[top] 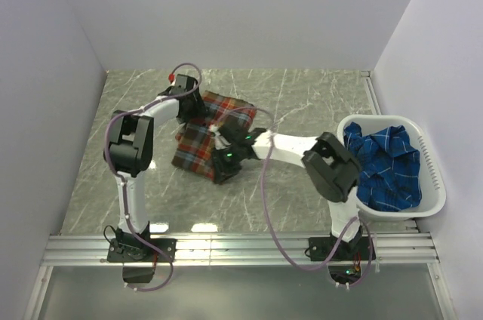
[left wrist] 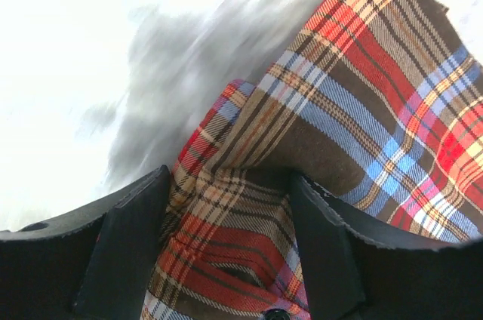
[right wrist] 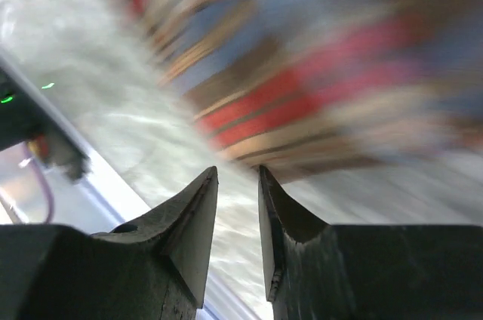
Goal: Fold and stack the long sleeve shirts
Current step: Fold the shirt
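Left gripper (left wrist: 230, 180) wide, bunched red plaid shirt (left wrist: 362, 109) edge between its fingers; clamped or not, can't tell. Right gripper (right wrist: 237, 176) narrow, empty; shirt edge just ahead, table (right wrist: 90, 71) below.

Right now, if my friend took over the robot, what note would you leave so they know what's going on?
Left gripper: fingers sit either side of a bunched fold of the red plaid shirt; whether the grip is firm is unclear.
Right gripper: fingers a narrow gap apart, empty, by the shirt's near edge.
The red plaid shirt lies mid-table, partly folded and rumpled. The blue plaid shirt is heaped in the white basket.
Done: nothing stacked.
Left: finish folding red, take out and fold blue, stack both.
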You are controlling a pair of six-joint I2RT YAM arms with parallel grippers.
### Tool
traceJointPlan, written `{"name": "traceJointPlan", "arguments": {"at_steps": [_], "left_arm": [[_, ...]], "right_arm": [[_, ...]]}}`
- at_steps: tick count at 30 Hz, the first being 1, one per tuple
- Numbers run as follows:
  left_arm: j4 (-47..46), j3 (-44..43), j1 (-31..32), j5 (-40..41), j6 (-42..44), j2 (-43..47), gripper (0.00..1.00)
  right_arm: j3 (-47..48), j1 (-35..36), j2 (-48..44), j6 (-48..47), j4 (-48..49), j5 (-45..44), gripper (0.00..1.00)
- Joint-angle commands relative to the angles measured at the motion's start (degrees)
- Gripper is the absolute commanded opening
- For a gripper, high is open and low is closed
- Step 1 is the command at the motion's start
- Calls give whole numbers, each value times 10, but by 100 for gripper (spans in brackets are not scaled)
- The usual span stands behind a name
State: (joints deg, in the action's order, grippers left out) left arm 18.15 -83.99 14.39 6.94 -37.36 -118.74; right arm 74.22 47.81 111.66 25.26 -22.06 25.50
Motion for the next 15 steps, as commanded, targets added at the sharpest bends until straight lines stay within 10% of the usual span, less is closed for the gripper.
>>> {"name": "traceJointPlan", "arguments": {"at_steps": [1,15], "left_arm": [[-20,-72,-1,-43,95,-39,72],[-25,147,-61,24,-100,292,91]], "right_arm": [[108,61,43,14,4,44,37],[44,-118,-83,-54,9,-124,58]]}}
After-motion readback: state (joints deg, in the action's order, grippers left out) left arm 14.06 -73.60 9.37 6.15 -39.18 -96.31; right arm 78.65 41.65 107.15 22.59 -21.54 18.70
